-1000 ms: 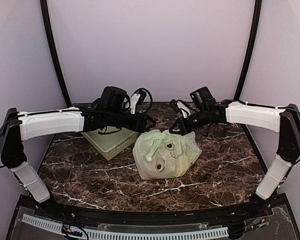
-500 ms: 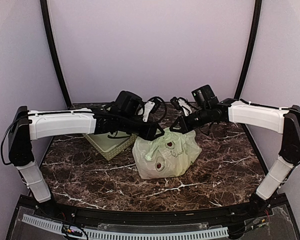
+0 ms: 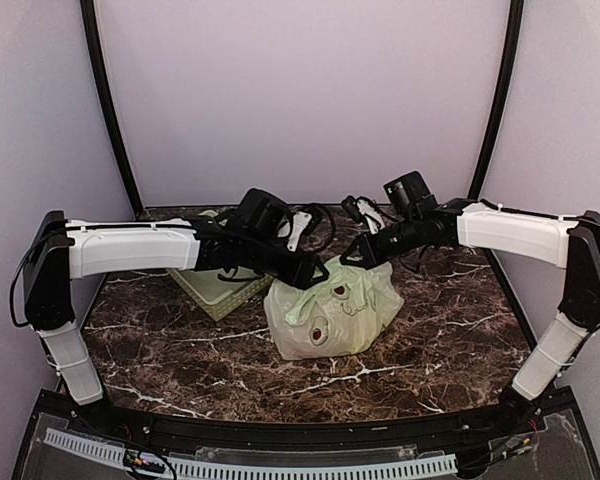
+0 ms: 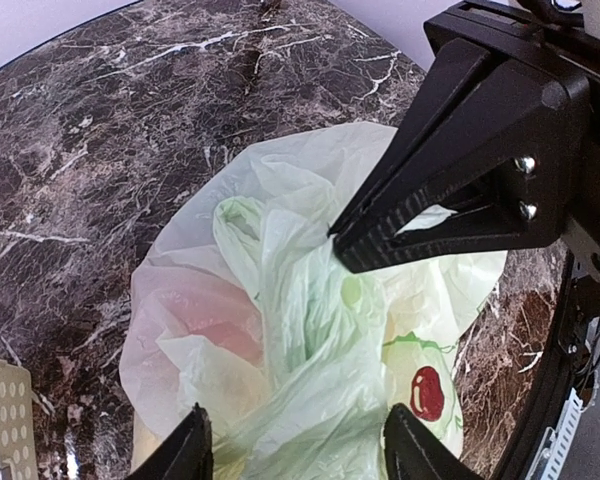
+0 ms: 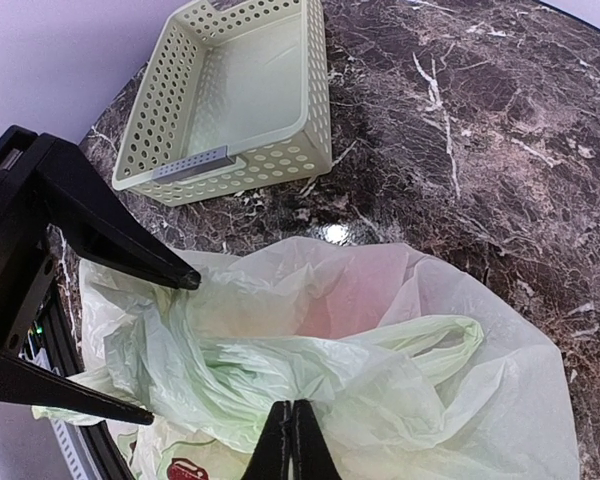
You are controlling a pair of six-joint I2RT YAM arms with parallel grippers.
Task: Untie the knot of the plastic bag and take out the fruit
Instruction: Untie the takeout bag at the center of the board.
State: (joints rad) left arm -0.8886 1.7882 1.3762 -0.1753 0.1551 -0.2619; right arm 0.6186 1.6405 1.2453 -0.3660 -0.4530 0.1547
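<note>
The plastic bag (image 3: 332, 310) sits mid-table, pale green with red printed marks. Its twisted handles and the knot (image 4: 300, 300) bunch at the top and also show in the right wrist view (image 5: 280, 360). A reddish fruit (image 4: 195, 320) shows dimly through the film; the other fruit is hidden. My left gripper (image 4: 295, 445) is open, with its fingers on either side of the twisted handles, just above the bag (image 3: 310, 276). My right gripper (image 5: 292, 440) is shut on the bag's film beside the knot, at the bag's upper right (image 3: 355, 258). One handle loop (image 5: 450, 345) lies free.
A rigid pale green perforated basket (image 3: 220, 285) stands left of the bag, under my left arm, and looks empty in the right wrist view (image 5: 250, 90). Dark marble table (image 3: 180, 350) spreads around the bag. Both arms nearly meet over the bag.
My left arm has moved a little to the right, and its open gripper is now lower at the bag's top. My right gripper has stayed almost still at the bag's upper right.
</note>
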